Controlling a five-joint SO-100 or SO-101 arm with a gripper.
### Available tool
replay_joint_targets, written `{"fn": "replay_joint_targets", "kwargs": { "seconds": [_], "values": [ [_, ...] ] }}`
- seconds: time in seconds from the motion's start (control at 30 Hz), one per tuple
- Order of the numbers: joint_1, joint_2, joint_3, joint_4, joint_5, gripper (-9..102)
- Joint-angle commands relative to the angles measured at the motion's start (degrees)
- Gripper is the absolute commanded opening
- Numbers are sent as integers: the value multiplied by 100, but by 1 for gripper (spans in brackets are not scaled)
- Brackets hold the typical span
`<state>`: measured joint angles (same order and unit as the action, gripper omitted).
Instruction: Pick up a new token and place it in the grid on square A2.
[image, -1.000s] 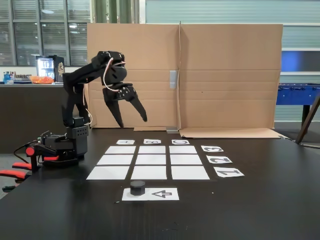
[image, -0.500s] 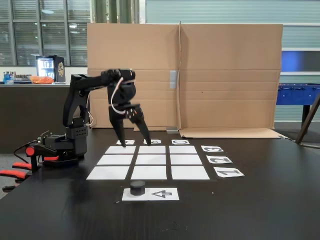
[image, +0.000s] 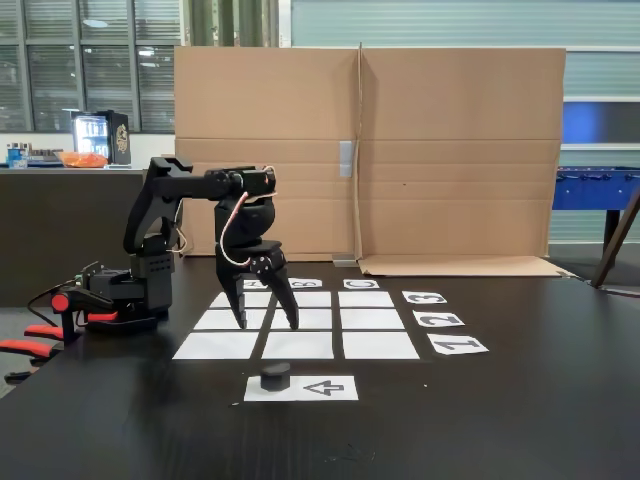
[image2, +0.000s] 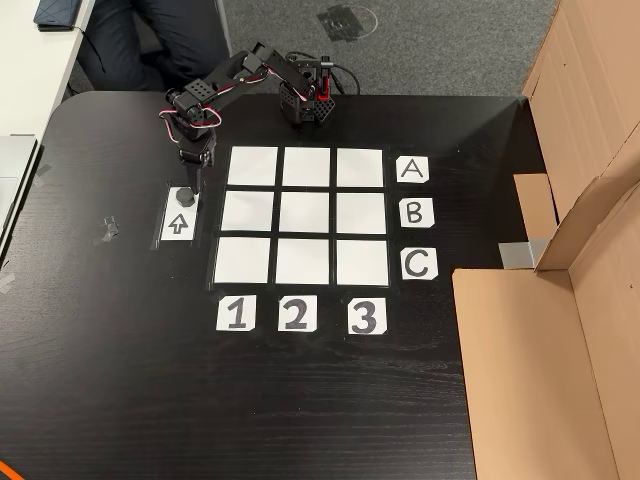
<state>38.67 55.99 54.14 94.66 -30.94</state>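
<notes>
The token (image: 275, 376) is a small black puck resting on the left end of a white sheet printed with an arrow (image: 322, 388), in front of the grid (image: 371, 320). From above, the token (image2: 184, 195) lies left of the grid (image2: 306, 214). My gripper (image: 268, 324) hangs open and empty, fingers pointing down, above the grid's near edge and just behind the token. In the other view the gripper (image2: 191, 178) is just above the token in the picture. Square A2 (image2: 306, 166) is blank; in the fixed view square A2 (image: 218, 320) sits beside the finger on the picture's left.
Labels A B C (image2: 415, 212) and 1 2 3 (image2: 294, 314) edge the grid. The arm's base (image: 125, 290) stands at the table's back left. A cardboard wall (image: 450, 150) closes the far side. Bare black tabletop (image: 500, 420) spreads to the right and front.
The arm has stretched forward and lowered the gripper from high near the cardboard down to just over the grid's near edge, close behind the token. The token has not moved.
</notes>
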Motion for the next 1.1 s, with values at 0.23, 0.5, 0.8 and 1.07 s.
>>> {"fn": "replay_joint_targets", "kwargs": {
  "seconds": [0.23, 0.5, 0.8, 1.07],
  "values": [
    [167, -396, -606, -97, -167, 34],
    [185, -738, -993, -114, -272, 34],
    [193, -1248, -1652, -114, -299, 34],
    [193, -1705, -2232, -70, -299, 34]
  ]
}}
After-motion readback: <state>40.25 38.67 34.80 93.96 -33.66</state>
